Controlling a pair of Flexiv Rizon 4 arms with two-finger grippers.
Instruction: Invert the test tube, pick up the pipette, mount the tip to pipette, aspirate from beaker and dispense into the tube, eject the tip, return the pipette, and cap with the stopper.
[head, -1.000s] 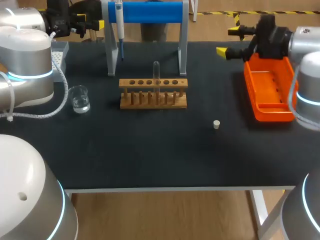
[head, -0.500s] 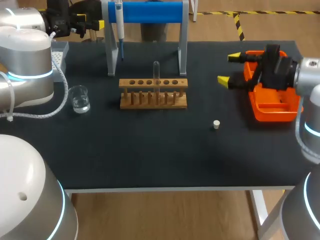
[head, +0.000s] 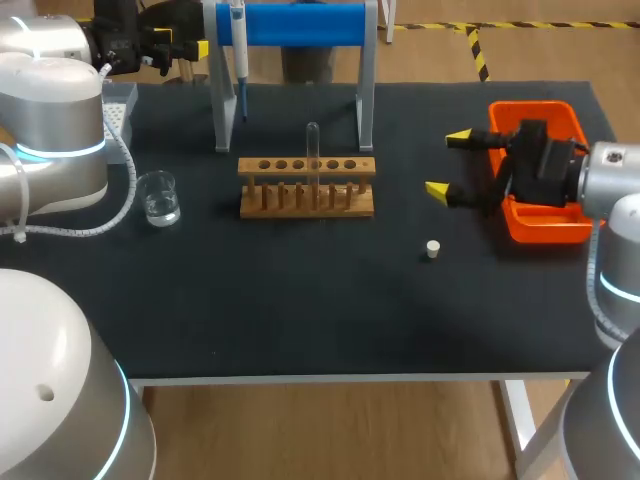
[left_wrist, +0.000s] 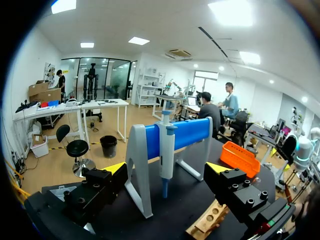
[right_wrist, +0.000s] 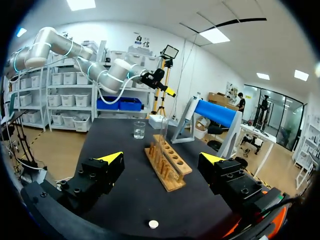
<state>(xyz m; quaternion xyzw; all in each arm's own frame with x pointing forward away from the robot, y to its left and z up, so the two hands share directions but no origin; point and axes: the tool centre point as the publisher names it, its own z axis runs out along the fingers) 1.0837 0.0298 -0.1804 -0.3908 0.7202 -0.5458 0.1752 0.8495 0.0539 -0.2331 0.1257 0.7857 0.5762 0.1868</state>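
Head view is showing the right hand (head: 448, 163), spread wide and empty, nearly still with the orange tray (head: 530, 106) behind it and its fingers pointing toward the rack ahead.

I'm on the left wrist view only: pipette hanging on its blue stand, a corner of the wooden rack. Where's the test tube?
Observer: The test tube stands upright in a middle hole of the wooden rack.
Reviewer: And the stopper?
Observer: The stopper lies on the table, apart from the rack, on the right arm's side.
Reviewer: Is the right hand holding anything?
Observer: No, the right hand is open and empty, beside the orange tray, fingers toward the rack.
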